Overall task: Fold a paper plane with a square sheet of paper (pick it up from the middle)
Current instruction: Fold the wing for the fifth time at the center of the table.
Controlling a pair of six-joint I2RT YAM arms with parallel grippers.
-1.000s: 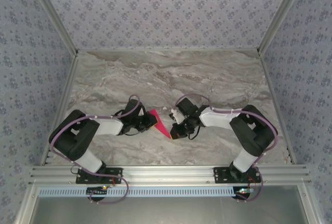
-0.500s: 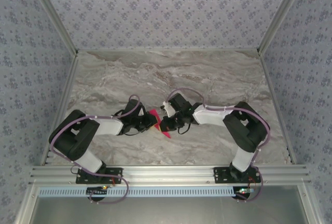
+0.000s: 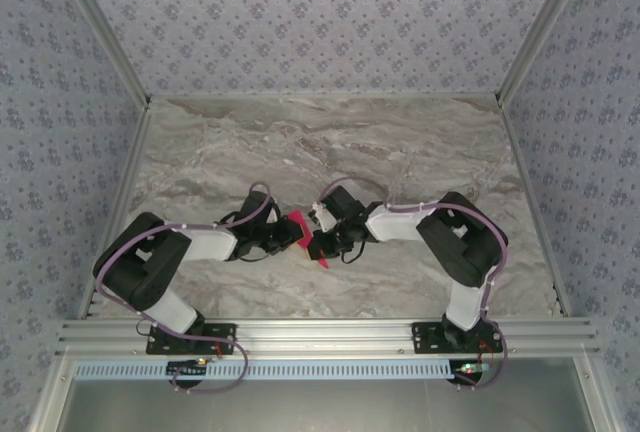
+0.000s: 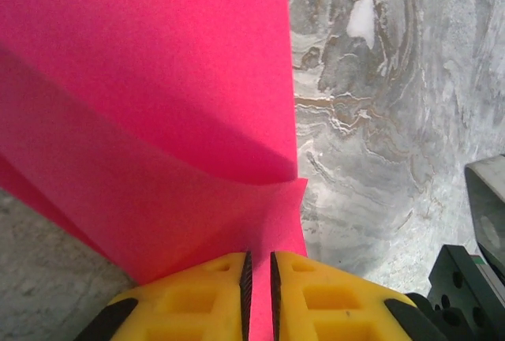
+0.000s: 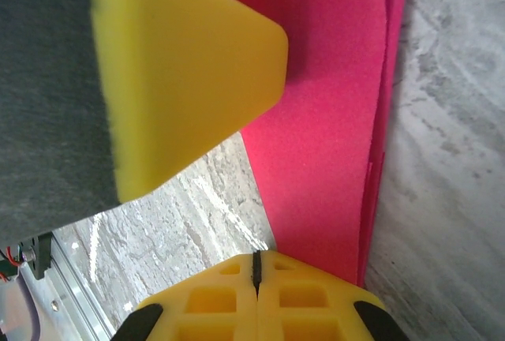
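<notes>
Beyond the rail, left of its middle: left pincer, low over the marble surface. Narrow, nearly together, a thin pink strip showing through the gap between the yellow pads, so not gripping the square sheet of paper. Reaches in toward the spot beyond the rail's middle.

Beyond the rail's middle: the sheet itself, magenta, not flat. Partly folded, with one flap lifted and curling over the layer below and a soft valley between them in the left wrist view. Rests partly on the surface, partly raised. From above, just a small pink sliver with one tip pointing back toward the rail.

Beyond the rail, just right of its middle: right pincer. Fully closed, jaws meeting in a dark seam, no paper visible in that seam. Sits at the long doubled edge of the sheet; pressing or merely touching, cannot tell.

Handling, as judgement: very light, thin, floppy; sags wherever unsupported. Probably takes a crease well but crumples or tears under a hard or twisting pinch. Likely slides on smooth marble, so needs one side pinned while the other gets pressed. Best hold: on the doubled layers near the fold, close to the middle, not on a loose single corner. Risk: layers slipping out of line before the crease sets.
</notes>
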